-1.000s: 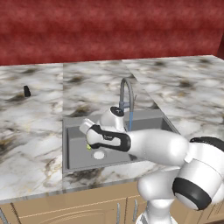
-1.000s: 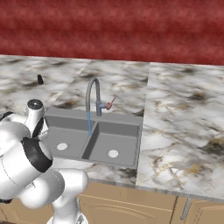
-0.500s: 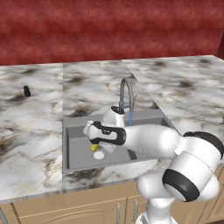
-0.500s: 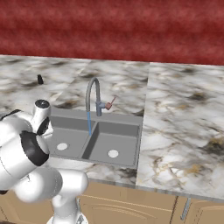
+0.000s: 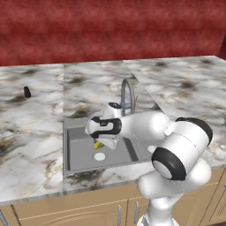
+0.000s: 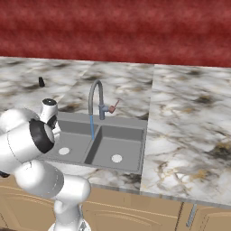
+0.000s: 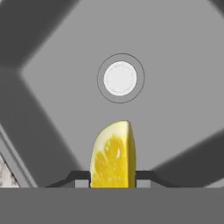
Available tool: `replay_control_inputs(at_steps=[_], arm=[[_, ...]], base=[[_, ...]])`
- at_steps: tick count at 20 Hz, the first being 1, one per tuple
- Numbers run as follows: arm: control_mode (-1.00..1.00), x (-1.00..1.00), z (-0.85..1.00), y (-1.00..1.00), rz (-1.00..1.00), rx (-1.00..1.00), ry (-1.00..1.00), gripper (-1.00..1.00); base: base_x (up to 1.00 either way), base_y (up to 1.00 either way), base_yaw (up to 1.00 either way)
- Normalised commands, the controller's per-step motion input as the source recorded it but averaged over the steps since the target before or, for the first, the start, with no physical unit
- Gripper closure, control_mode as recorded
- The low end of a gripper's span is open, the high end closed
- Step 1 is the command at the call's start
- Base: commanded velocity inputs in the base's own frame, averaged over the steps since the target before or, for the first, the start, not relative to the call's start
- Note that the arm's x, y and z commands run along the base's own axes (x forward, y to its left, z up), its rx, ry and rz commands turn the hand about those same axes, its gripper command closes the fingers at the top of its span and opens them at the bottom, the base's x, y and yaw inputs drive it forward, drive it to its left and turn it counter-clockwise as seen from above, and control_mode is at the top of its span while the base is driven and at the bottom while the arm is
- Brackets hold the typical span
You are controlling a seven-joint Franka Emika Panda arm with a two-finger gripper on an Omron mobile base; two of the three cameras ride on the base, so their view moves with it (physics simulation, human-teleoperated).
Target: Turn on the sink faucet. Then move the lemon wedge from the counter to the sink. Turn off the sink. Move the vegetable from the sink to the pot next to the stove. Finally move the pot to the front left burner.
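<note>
Lemon wedge: the lemon wedge [image 7: 112, 155] was pinched between your two finger tips, its point aimed past them at the basin floor; in the left base view it showed as a yellow speck [image 5: 97, 144] just under the hand.
Gripper: your gripper [image 7: 112, 177] was pressed in on the wedge from both sides, a dark tip touching each flank. Nothing had been let go.
What changed: over the last second your hand stayed at about the same height in the left basin and shifted only a little. The wedge came with it.
Drain: the white round drain [image 7: 120, 78] sat straight ahead of the finger tips, apart from the wedge.
Sink: the grey walls of the sink [image 5: 70, 152] stood around the hand on all sides you could see.
Sink faucet: the sink faucet [image 6: 95, 97] stood behind and beside your hand, with a thin blue stream falling from its spout, so the water was running.
Meaning for the task: by my reading, you were at the end of the carry; releasing the wedge there should land it in the basin. Shutting off the water comes after.
</note>
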Motion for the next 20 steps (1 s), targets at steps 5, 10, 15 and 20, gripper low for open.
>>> replay_control_inputs(at_steps=[5, 10, 15, 20], arm=[[-1.00, 0.38, -0.08, -0.08, 0.13, -0.03, 0.00, 1.00], [-1.00, 0.29, -0.14, -0.07, 0.14, -0.05, 0.00, 1.00], [-1.00, 0.25, -0.15, -0.05, 0.12, -0.07, 0.00, 1.00], [-1.00, 0.13, -0.17, -0.06, 0.11, -0.06, 0.00, 1.00]], base=[[0.00, 0.00, 0.00], [0.00, 0.00, 0.00], [0.00, 0.00, 0.00], [0.00, 0.00, 0.00]])
